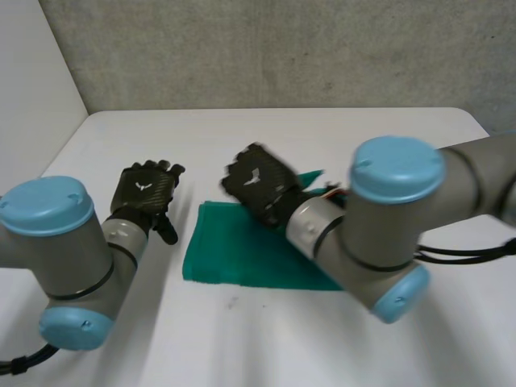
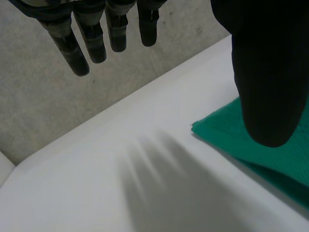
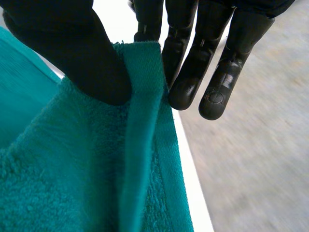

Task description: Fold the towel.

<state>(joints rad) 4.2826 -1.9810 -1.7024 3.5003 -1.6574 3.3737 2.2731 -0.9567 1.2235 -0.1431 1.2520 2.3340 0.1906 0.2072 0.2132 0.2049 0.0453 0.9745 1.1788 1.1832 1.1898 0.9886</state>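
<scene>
The green towel (image 1: 242, 258) lies on the white table (image 1: 242, 133), in the middle of the head view. The right hand (image 1: 260, 189) is over the towel's far edge, near the middle of that view. It pinches the thick hem there. Its thumb (image 3: 91, 58) sits on one side of the cloth and its fingers (image 3: 190, 77) on the other. I think it holds the edge this way so it can lift it and bring it over to make a fold. The left hand (image 1: 143, 193) hangs at the left of the head view, just beside the towel and not touching it. Its fingers are straight and spread, and they hold nothing. It looks like it is kept out of the way there, ready to help.
</scene>
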